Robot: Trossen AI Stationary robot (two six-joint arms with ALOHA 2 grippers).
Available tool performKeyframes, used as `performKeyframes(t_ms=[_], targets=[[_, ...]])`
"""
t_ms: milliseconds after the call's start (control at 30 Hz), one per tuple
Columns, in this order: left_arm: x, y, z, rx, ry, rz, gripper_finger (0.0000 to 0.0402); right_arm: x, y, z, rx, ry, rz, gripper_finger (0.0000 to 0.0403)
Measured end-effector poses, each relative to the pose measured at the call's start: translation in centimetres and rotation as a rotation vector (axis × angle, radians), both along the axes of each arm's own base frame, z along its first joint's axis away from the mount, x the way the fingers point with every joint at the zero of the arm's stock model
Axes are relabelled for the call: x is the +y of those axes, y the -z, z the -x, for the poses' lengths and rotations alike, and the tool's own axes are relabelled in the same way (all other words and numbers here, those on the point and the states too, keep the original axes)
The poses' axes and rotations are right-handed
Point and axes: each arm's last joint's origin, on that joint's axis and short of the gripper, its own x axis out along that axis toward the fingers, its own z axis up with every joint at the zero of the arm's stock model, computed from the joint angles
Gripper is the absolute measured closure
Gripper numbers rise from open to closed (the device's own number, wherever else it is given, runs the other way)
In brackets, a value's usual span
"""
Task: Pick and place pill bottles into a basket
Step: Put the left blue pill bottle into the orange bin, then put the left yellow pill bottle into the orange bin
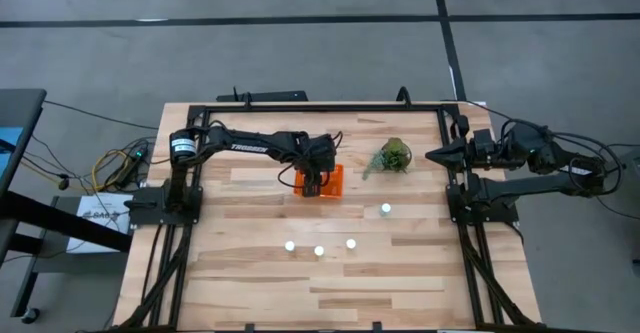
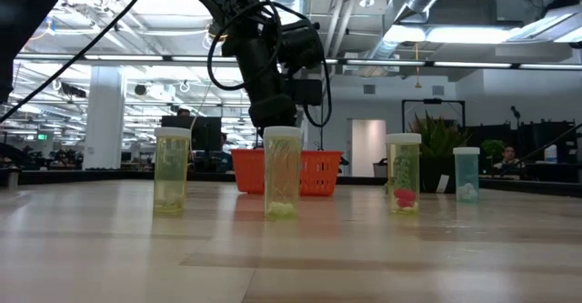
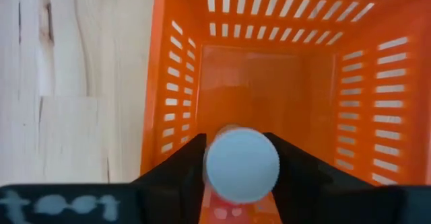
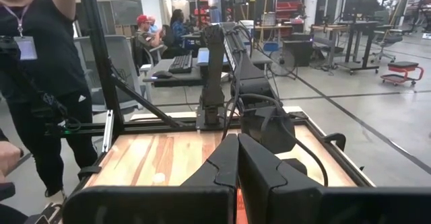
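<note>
The orange basket (image 1: 322, 181) stands on the table's far middle; it also shows in the low view (image 2: 318, 172). My left gripper (image 1: 314, 177) is over it, pointing down into it, opening around a pill bottle with a white cap (image 3: 241, 165). Several other pill bottles stand upright on their bases on the table: three in a row near the middle (image 1: 290, 245) (image 1: 319, 251) (image 1: 351, 243) and one farther right (image 1: 386, 209). My right gripper (image 4: 237, 158) is shut and empty, parked at the table's right edge (image 1: 436, 155). My left gripper has the pill bottle between its two fingers (image 3: 183, 162), one on each side of the bottle just below the cap (image 3: 241, 165). The fingers come from above, pointing down into the basket. The bottle stands upright, cap up, inside the basket's walls; its lower end is hidden by the cap.
A small green plant (image 1: 393, 157) sits right of the basket. A black frame (image 1: 300, 105) runs along the table's far edge and sides. In the right wrist view, people stand and sit beyond the table (image 4: 27, 83).
</note>
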Motion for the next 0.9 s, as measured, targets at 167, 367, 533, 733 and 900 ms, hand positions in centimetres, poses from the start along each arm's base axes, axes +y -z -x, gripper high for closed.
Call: performKeyframes(t_ms=[167, 367, 533, 733, 900], targets=[[0.0, 0.0, 0.0, 0.001, -0.004, -0.008, 0.0216, 0.0, 0.0, 0.0, 0.0, 0.0, 0.0, 0.0403], [0.1, -1.5, -0.4, 0.011, 0.001, -0.013, 0.0166, 0.0, 0.0, 0.0, 0.0, 0.0, 0.0, 0.0403], [0.1, -5.6, -1.1, 0.022, 0.018, 0.001, 0.0144, 0.0, 0.0, 0.0, 0.0, 0.0, 0.0, 0.0403], [-1.4, -10.5, 0.0, 0.115, 0.052, 0.091, 0.0138, 0.0, 0.0, 0.0, 0.0, 0.0, 0.0, 0.0403], [-5.9, -13.5, 2.5, 0.102, 0.088, 0.115, 0.0138, 0.0, 0.0, 0.0, 0.0, 0.001, 0.0, 0.0403]])
